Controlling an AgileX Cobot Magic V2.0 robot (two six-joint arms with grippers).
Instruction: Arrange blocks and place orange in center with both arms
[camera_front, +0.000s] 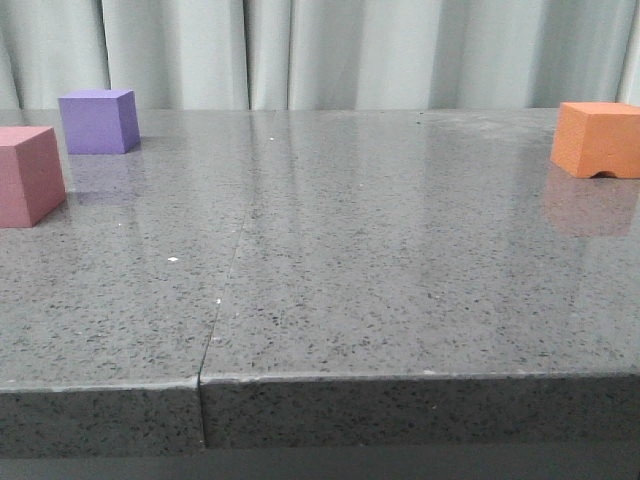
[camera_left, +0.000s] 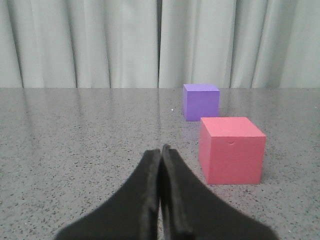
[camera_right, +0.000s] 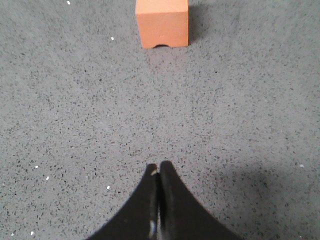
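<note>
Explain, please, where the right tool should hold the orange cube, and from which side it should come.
Probably across the two plain vertical side faces of the orange cube, coming down from above. It stands upright and alone on the table, and the arched notch is in the bottom edge of the face toward the robot, so the flat sides give better contact. The right tool is shut, so it must open first.

Matte foam blocks (camera_front: 98, 121), glossy speckled stone table (camera_front: 380, 290) — cloth curtain (camera_front: 330, 50)

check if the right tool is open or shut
Shut. The right tool has its two black fingers pressed together at the tips, nothing between them; the orange cube sits apart.
</note>
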